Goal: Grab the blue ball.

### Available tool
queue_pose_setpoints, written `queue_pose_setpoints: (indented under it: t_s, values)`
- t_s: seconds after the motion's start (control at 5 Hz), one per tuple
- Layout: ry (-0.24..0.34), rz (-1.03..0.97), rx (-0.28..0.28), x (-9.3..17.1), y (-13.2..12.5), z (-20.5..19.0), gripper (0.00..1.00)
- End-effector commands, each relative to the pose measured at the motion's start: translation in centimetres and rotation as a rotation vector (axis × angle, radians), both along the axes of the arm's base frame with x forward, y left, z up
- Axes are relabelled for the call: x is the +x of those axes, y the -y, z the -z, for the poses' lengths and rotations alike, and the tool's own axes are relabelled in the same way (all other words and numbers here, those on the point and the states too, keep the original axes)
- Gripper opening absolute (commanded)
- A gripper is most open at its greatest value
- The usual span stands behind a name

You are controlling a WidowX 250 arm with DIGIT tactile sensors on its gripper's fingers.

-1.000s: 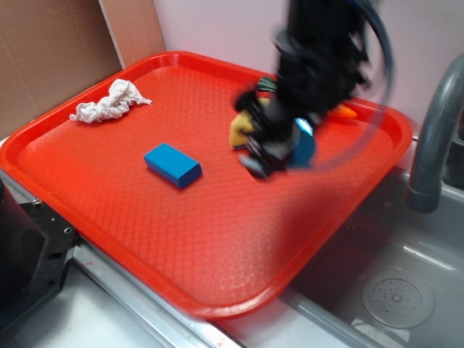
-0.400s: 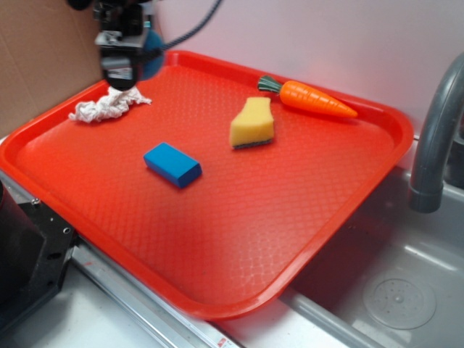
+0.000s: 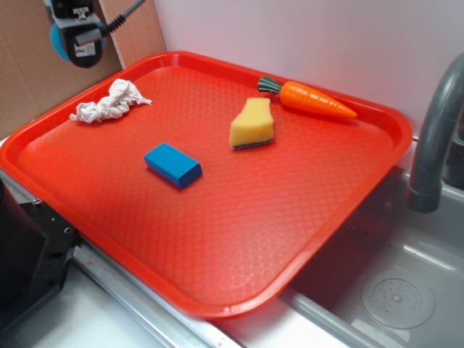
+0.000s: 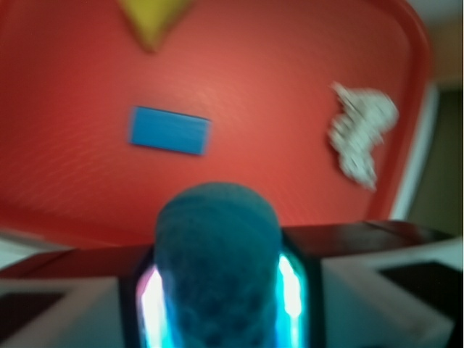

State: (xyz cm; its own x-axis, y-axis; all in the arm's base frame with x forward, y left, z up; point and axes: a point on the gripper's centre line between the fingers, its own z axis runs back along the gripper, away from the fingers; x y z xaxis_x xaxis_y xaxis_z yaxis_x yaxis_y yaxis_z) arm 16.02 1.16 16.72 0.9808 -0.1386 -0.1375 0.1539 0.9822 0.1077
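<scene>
I have the gripper (image 3: 78,45) up at the top left corner of the exterior view, above and beyond the far left rim of the red tray (image 3: 217,304), in front of the brown cardboard panel (image 3: 29,80). Its jaws are clenched on the blue ball (image 3: 59,40), which shows as a teal edge on the left side of the black gripper body. From the wrist camera the ball (image 4: 216,264) fills the lower middle of the picture, pinched between the two fingers (image 4: 293,290), whose inner faces glow bright on either side of it; this view is blurred, so I cannot make out the ball's surface in detail. The ball is clear of the tray, held in the air.

On the tray itself I see a crumpled white cloth (image 3: 110,101) near the far left corner, almost under the gripper. A flat blue rectangular block (image 3: 172,164) lies left of centre, well apart from the cloth. A yellow sponge (image 3: 252,125) sits beyond the block toward the far side, and an orange toy carrot (image 3: 310,98) with a green top lies just behind it near the far rim, close to the sponge but not touching it.

To the right of the tray is a grey sink basin (image 3: 391,290), with a grey faucet (image 3: 433,138) rising at the right edge.
</scene>
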Motion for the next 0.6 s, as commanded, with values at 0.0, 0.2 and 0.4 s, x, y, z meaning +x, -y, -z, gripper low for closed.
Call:
queue_pose_setpoints:
  t_s: [0.0,0.2,0.4]
  values:
    - [0.166,-0.18,0.029,-0.13,-0.45,-0.95,0.0]
    - [0.186,-0.186,0.023,-0.37,-0.64,-0.78,0.0]
    - [0.192,-0.178,-0.001,-0.41,-0.34,-0.42,0.0]
